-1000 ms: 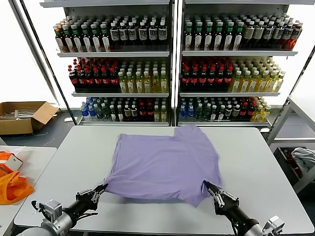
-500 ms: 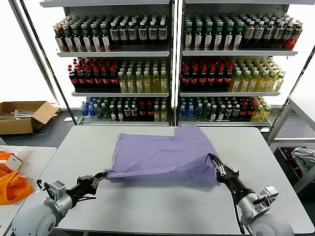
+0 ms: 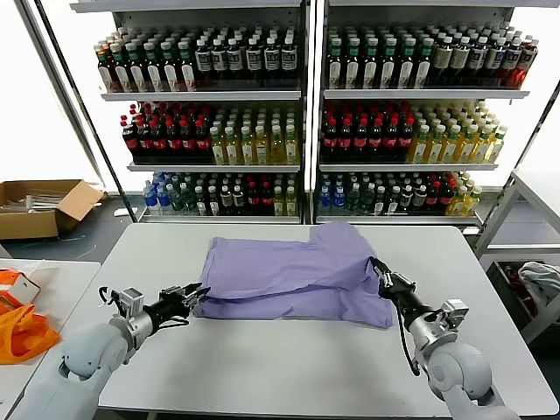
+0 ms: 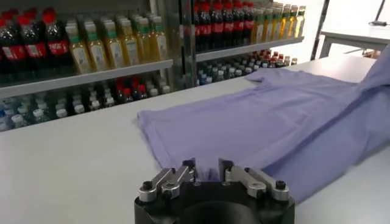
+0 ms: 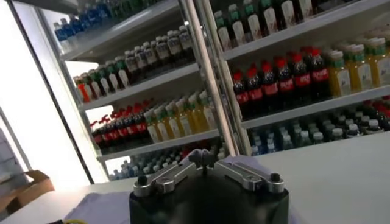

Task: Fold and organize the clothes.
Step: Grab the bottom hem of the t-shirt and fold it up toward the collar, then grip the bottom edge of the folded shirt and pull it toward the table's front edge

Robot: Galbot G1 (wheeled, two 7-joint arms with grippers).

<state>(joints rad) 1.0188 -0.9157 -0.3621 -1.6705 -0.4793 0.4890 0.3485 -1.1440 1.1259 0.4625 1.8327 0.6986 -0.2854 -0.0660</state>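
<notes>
The lavender T-shirt lies plain side up on the grey table, its near part doubled over toward the shelves. My left gripper is at the shirt's left edge, low over the table, jaws open; in the left wrist view the gripper has the shirt's edge just beyond its open fingertips. My right gripper is shut on the shirt's right corner and holds it slightly raised; in the right wrist view its closed tips pinch a bit of purple fabric.
Shelves of bottles stand behind the table. A side table at the left holds orange fabric. A cardboard box sits on the floor at the left. A pale grey cloth lies at the far right.
Both grippers carried the shirt's near hem away from me, folding it over. The left gripper has opened and let go of its corner; the right still holds its corner.
</notes>
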